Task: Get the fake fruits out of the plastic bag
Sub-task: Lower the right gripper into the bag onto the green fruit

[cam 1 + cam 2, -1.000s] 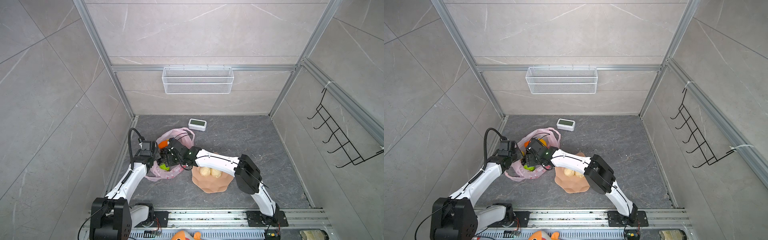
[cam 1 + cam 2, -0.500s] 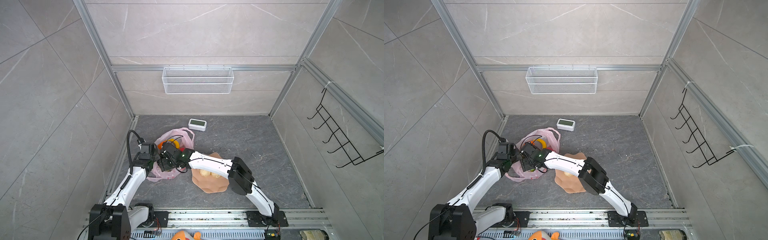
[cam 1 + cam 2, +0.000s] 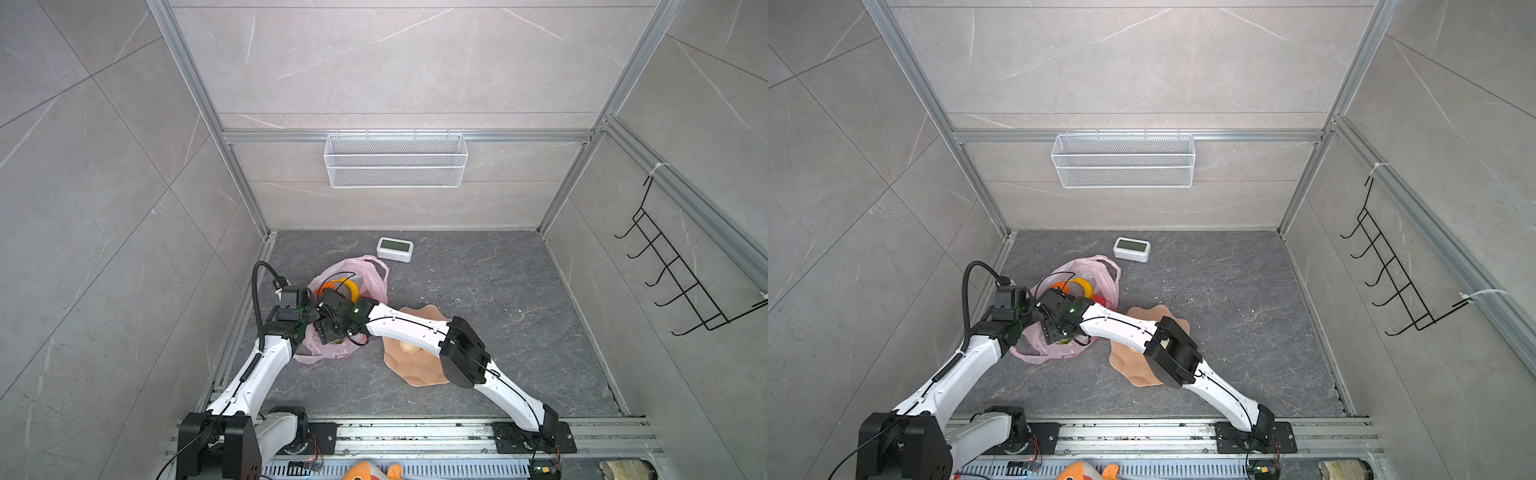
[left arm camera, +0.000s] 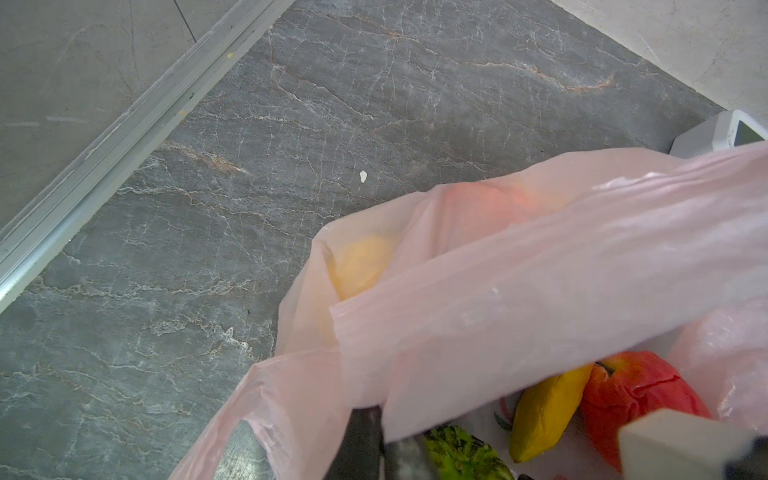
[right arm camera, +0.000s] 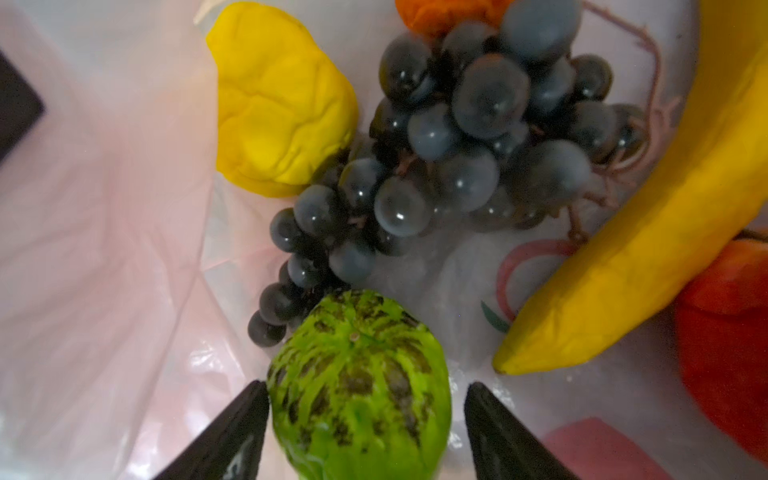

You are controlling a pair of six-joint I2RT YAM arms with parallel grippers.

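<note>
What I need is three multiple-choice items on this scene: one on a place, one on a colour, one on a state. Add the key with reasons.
1. Where is the green bumpy fruit? A on the bare floor; B inside the plastic bag; C in the wire basket.
2. What colour is the bag? A blue; B black; C pink.
3. How do the fingers of the right gripper stand? A open astride the green fruit; B shut with nothing between; C out of view.
Key: B, bag film surrounds it; C, its film is translucent pink; A, a gap shows beside the fruit.
</note>
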